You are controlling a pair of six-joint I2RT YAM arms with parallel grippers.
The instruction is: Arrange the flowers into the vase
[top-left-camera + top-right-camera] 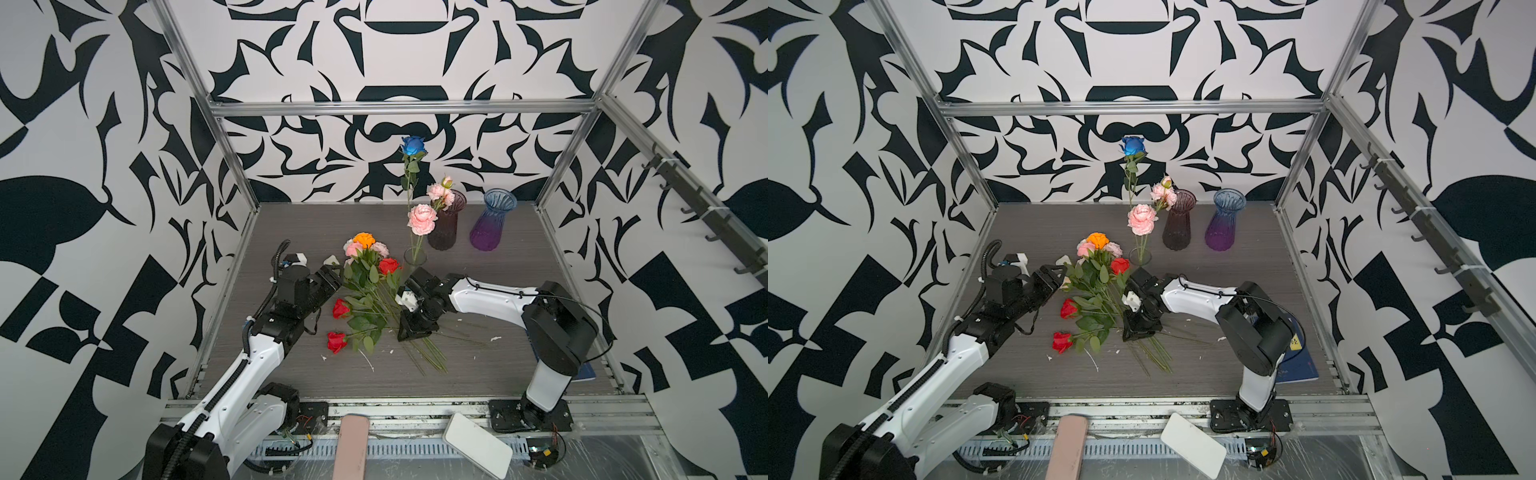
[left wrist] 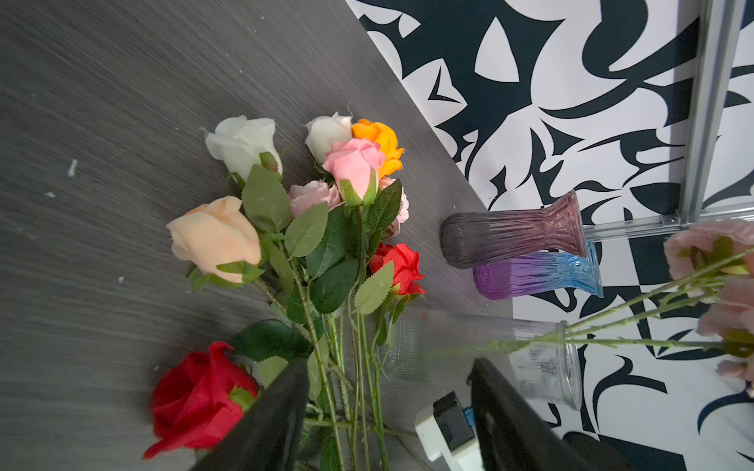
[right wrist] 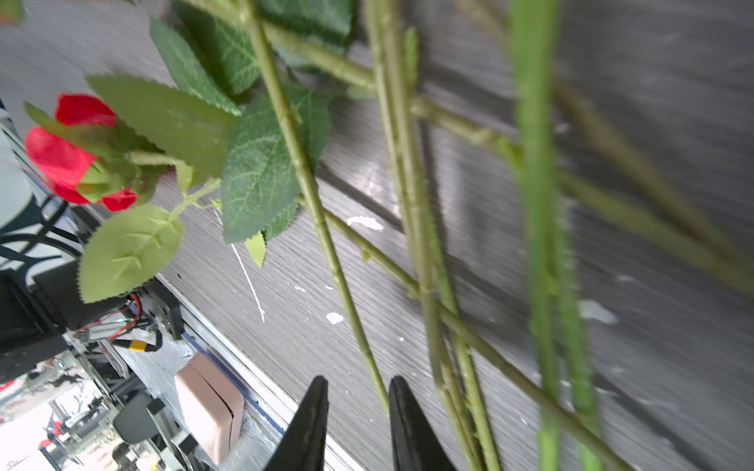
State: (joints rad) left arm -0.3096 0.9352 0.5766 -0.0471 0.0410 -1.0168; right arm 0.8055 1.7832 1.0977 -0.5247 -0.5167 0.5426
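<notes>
The grey table (image 1: 478, 257) carries the flowers (image 1: 365, 291) heaped at its middle, with the clear vase (image 1: 414, 257) just behind them. My left tool (image 2: 387, 363) stands wide open by the stems, gripping nothing. My right tool (image 3: 358, 381) is narrowly parted, one stem (image 3: 310, 183) ending between its tips, unclamped.

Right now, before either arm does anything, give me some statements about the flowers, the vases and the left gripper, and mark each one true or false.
1. The blue rose stands in the clear vase. True.
2. The blue-and-purple vase holds flowers. False: it is empty.
3. The orange rose is in a vase. False: it lies loose on the table.
4. Three red roses lie loose on the table. True.
5. The left gripper has its jaws shut. False: they stand wide apart.
</notes>
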